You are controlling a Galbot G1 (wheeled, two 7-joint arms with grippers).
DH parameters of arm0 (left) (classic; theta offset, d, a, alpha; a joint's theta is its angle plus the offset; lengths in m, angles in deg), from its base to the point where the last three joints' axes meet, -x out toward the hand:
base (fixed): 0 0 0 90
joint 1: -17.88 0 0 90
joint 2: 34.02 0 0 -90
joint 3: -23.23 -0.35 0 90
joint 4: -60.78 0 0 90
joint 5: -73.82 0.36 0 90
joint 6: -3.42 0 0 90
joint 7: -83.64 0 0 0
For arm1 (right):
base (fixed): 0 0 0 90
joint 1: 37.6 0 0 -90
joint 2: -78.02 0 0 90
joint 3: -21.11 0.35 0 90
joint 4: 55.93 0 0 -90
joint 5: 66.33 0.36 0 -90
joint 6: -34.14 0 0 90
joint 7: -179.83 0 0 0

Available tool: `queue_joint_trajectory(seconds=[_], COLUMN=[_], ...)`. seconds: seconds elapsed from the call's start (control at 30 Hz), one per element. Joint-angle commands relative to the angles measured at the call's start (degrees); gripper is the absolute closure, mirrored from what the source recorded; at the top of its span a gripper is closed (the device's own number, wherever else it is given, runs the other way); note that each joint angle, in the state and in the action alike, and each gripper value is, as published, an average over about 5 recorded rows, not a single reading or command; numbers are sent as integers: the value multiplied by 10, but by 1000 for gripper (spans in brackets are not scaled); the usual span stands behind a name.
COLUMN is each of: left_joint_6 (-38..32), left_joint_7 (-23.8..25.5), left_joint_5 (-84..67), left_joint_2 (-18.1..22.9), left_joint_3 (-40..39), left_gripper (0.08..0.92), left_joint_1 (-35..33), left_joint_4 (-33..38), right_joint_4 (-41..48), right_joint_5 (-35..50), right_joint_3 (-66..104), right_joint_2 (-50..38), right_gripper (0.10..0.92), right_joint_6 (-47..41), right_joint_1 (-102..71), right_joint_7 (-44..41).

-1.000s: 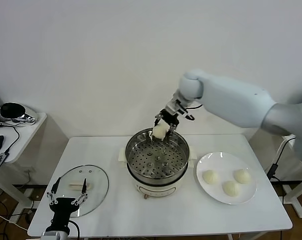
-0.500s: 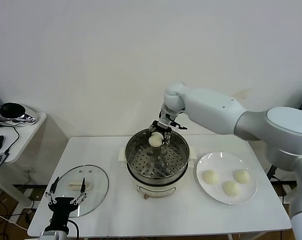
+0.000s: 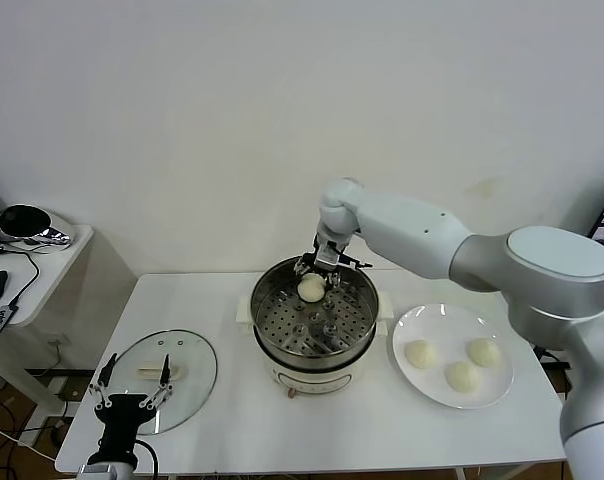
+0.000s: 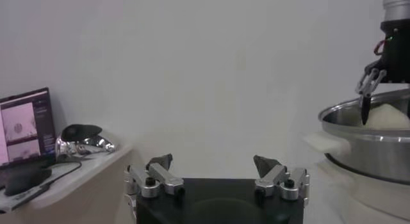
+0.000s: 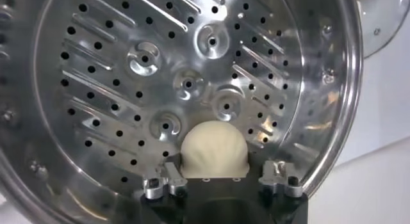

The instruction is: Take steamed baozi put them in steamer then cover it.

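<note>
a white plate (image 3: 430, 385) at the right of the frame carries three baozi, well apart from the steamer (image 3: 315, 330) at centre. the glass cover (image 3: 187, 380) lies on the counter (image 3: 282, 425) at lower left, just beyond the idle left hand (image 3: 132, 392), whose fingers are spread. the right hand (image 3: 318, 270) hangs over the steamer's far rim, fingers parted, holding nothing; one baozi (image 5: 214, 151) rests on the perforated tray directly under it.
</note>
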Motion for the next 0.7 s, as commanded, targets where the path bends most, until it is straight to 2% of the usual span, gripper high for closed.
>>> queue_joint_trajectory(seconds=[0.03,0.13,0.3,0.37,0.6,0.7], left_joint_6=[1,4,7,7,1,0], left_joint_7=[0,1,2,3,0,0], left_joint_5=[0,0,0,0,6,6], left_joint_2=[0,-1,-5,-8,-17,-20], left_joint_3=[0,1,4,5,15,20], left_gripper=[177,177,177,177,177,177], left_joint_1=[-1,-3,-6,-6,-6,-4], left_joint_4=[4,14,24,25,33,41], right_joint_4=[-31,-99,-235,-282,-426,-473], right_joint_5=[32,116,236,268,319,329], right_joint_3=[-4,-24,-67,-82,-141,-166], right_joint_2=[-12,-49,-162,-213,-384,-455], right_gripper=[208,203,203,203,203,203], right_joint_6=[-12,-86,-300,-357,-565,-620], right_joint_1=[26,81,181,213,297,309], right_joint_7=[5,-26,-85,-95,-61,-38])
